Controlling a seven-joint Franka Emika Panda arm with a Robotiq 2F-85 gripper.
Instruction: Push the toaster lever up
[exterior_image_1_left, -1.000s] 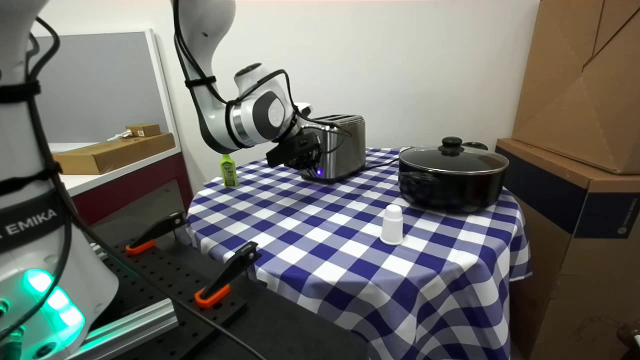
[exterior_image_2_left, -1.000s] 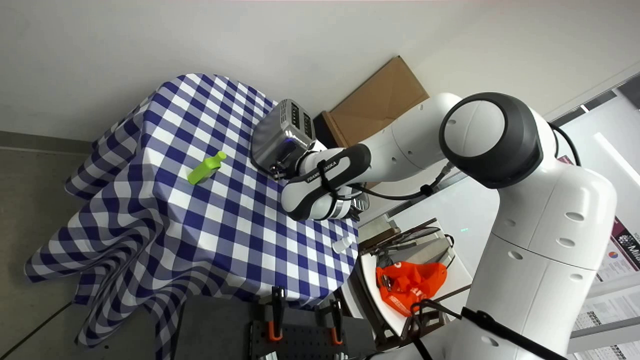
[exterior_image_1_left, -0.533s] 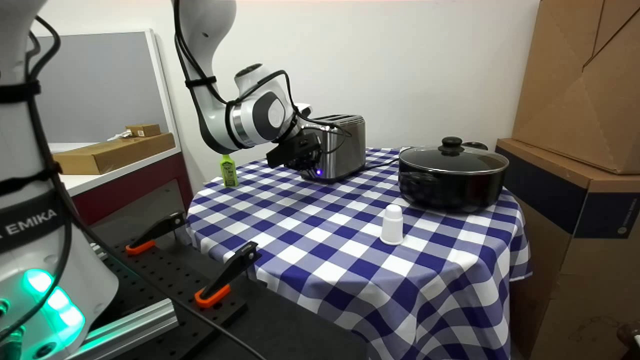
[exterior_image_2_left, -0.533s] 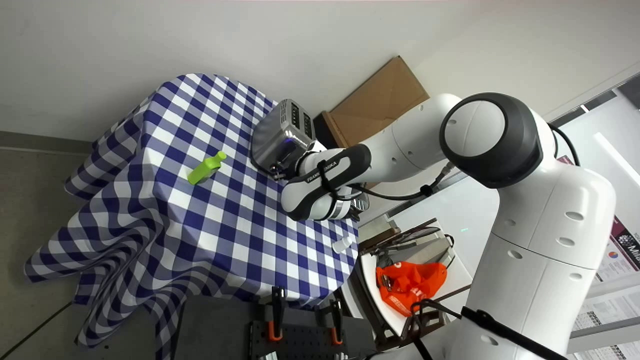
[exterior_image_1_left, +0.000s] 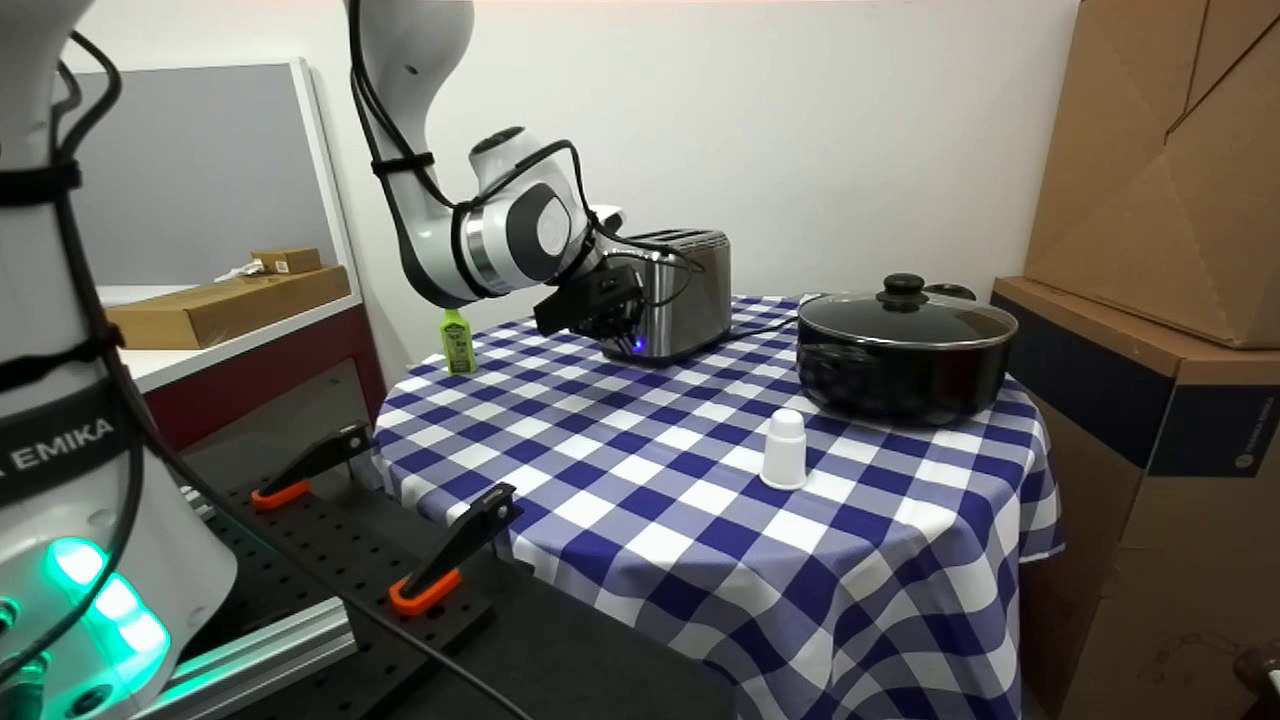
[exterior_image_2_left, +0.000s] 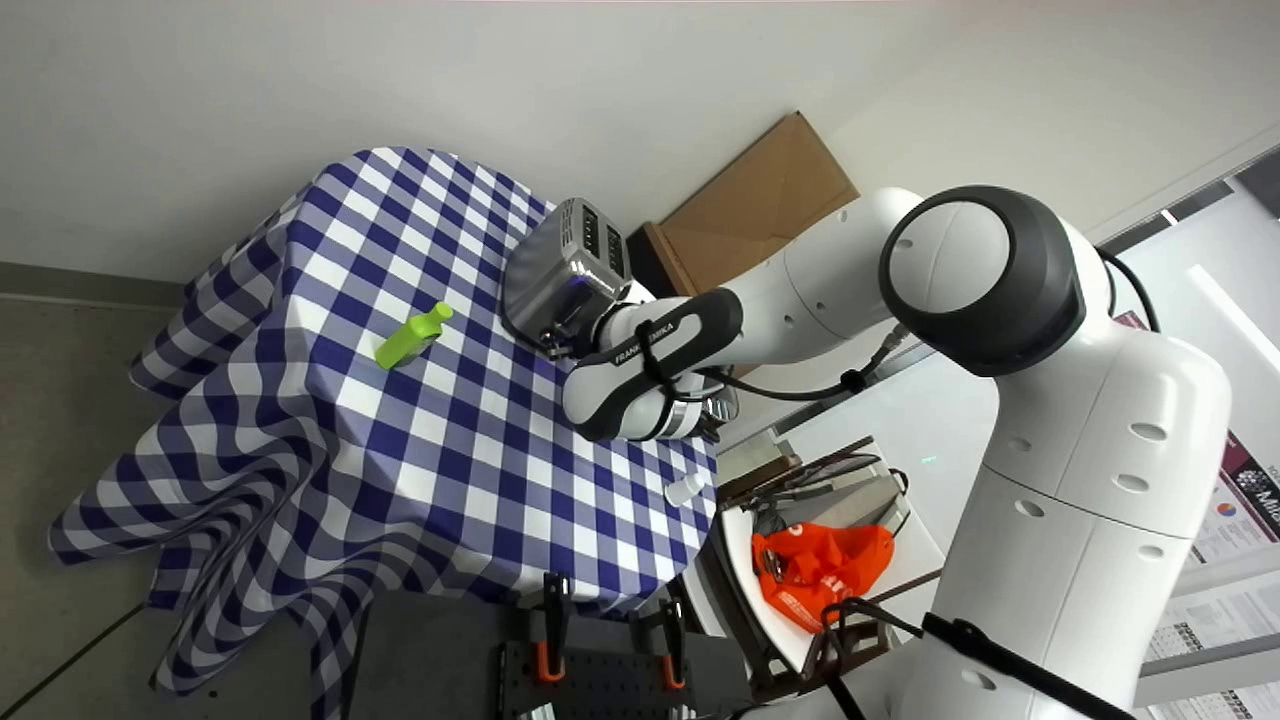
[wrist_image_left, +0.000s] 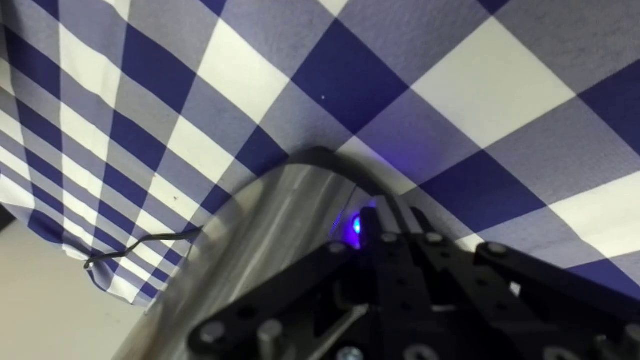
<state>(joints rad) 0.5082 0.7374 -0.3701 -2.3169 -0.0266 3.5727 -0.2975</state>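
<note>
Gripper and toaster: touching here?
Cannot tell. In the wrist view, the gripper covers part of the toaster, hiding any contact or gap; neither exterior view settles it.

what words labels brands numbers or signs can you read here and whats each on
"EMIKA": base, in an exterior view; the letter before it is cut off
"FRANK" and "MIKA": arm, in an exterior view; a strap hides what lies between
"Mil": poster; the picture's edge cuts it off
Too small or blurred: print on the bottle, bag, box and sheets
</note>
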